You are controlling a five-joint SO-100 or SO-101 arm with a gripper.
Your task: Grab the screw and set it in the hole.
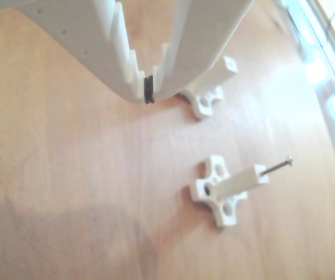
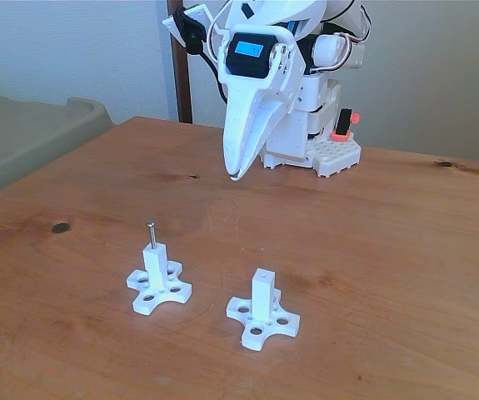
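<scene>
Grey screw (image 2: 151,232) is sitting in its post in front of my tool (image 2: 235,173), which is hanging closed and empty; moving carelessly risks toppling it.

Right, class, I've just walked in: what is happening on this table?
A white robot arm's end effector hangs above the wooden table, shut and holding nothing. Two white posts on cross-shaped bases stand in front of it. In the fixed view, the left post already has the screw standing in the hole in its top, head up. The right post has its own hole empty. So the screw is placed, and the arm is clear of both posts.
</scene>
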